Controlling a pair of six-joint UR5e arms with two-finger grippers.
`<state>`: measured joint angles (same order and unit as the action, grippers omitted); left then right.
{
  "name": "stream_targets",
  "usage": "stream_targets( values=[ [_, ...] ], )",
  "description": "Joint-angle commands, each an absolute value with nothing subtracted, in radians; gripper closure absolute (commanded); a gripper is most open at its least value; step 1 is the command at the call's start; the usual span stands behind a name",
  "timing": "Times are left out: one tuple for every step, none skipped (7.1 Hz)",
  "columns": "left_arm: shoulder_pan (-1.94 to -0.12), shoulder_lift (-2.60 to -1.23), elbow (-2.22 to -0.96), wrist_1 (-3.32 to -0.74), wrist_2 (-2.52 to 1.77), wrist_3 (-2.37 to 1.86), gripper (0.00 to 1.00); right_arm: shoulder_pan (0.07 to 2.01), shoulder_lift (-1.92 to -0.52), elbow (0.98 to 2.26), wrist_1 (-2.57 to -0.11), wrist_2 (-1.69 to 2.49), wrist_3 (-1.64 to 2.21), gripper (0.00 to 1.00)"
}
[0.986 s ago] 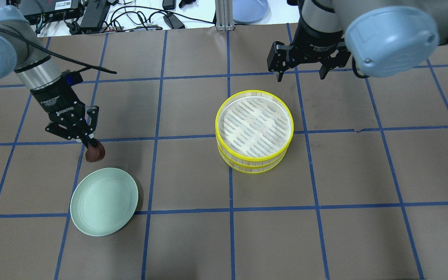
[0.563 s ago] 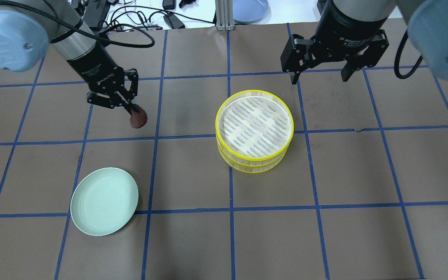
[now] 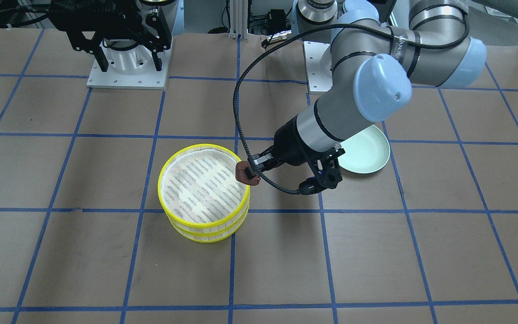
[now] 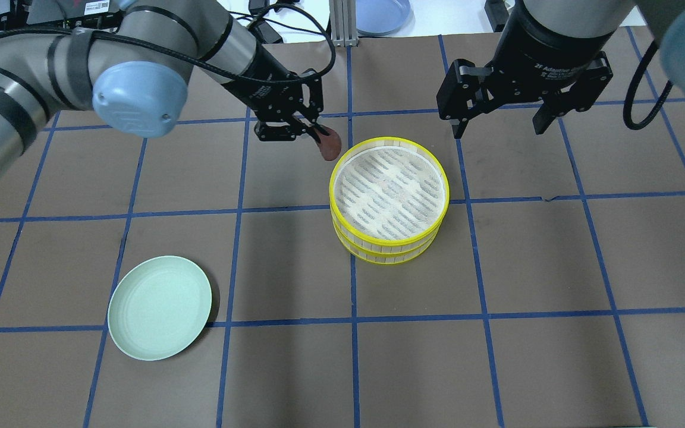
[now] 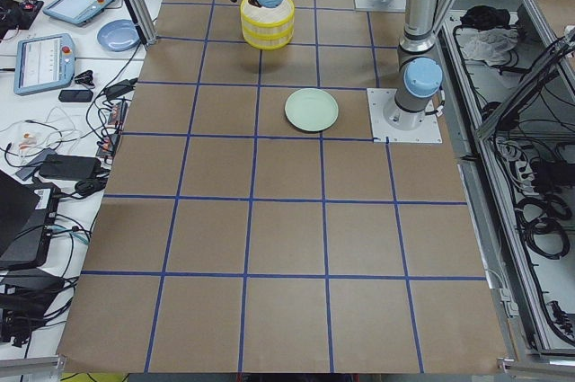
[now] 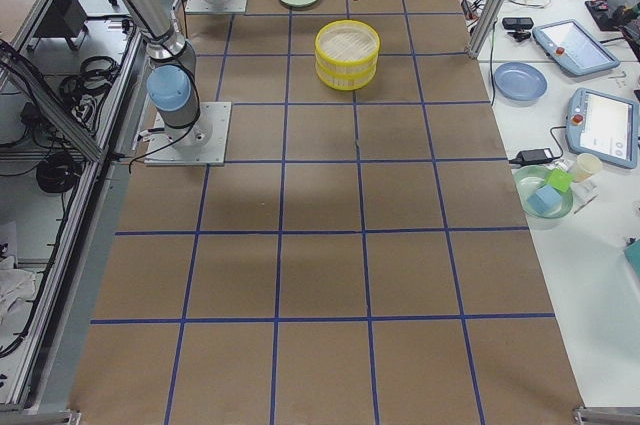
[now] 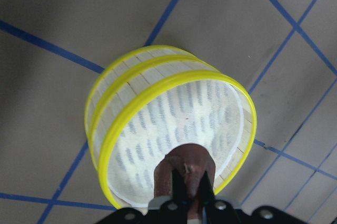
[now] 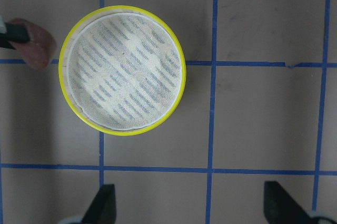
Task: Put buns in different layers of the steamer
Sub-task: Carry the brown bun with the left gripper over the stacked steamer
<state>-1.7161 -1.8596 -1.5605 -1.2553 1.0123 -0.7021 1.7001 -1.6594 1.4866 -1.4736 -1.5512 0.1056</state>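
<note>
Two steamer layers (image 4: 389,199) with yellow rims stand stacked mid-table; the top one's white lining (image 3: 201,186) is empty. My left gripper (image 4: 321,138) is shut on the dark reddish-brown bun (image 4: 331,144) and holds it in the air just beside the stack's far left rim. The bun also shows in the front view (image 3: 242,172), the left wrist view (image 7: 188,162) and the right wrist view (image 8: 35,47). My right gripper (image 4: 500,126) is open and empty, high beyond the stack's right. The pale cream-yellow bun is not in view.
An empty pale green plate (image 4: 160,307) lies at the near left of the table. A blue plate (image 4: 382,13) sits beyond the far edge, next to cables and devices. Blue tape lines grid the brown table top.
My left gripper has carried the reddish-brown bun from beside the green plate up and right to the stack's rim. The right gripper has shifted slightly right.
</note>
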Motion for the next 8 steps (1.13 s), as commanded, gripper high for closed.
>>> stream_targets(
  values=[
    [-1.793,-1.932,-1.568,-1.151,0.967,-0.781,1.00,1.703,-1.661,1.488,-1.471,-1.546,0.106,0.00],
    [-1.821,-1.960,-1.568,-1.122,0.930,-0.801,1.00,1.703,-1.661,1.489,-1.470,-1.545,0.106,0.00],
    [-1.835,-1.968,-1.568,-1.109,0.943,-0.799,0.53,1.704,-1.661,1.491,-1.470,-1.545,0.106,0.00],
    [-1.835,-1.974,-1.569,-1.047,0.943,-0.811,0.15,1.703,-1.661,1.491,-1.470,-1.545,0.106,0.00],
    [-1.835,-1.973,-1.569,-1.036,0.951,-0.815,0.06,1.704,-1.661,1.491,-1.471,-1.543,0.106,0.00],
    [-1.835,-1.961,-1.568,-1.019,1.013,-0.813,0.00,1.704,-1.661,1.491,-1.471,-1.543,0.107,0.00],
    [-1.833,-1.933,-1.565,-1.022,1.053,-0.819,0.00,1.704,-1.661,1.491,-1.471,-1.543,0.107,0.00],
    [-1.797,-1.905,-1.559,-1.037,1.115,-0.792,0.00,1.704,-1.661,1.491,-1.470,-1.543,0.107,0.00]
  ],
)
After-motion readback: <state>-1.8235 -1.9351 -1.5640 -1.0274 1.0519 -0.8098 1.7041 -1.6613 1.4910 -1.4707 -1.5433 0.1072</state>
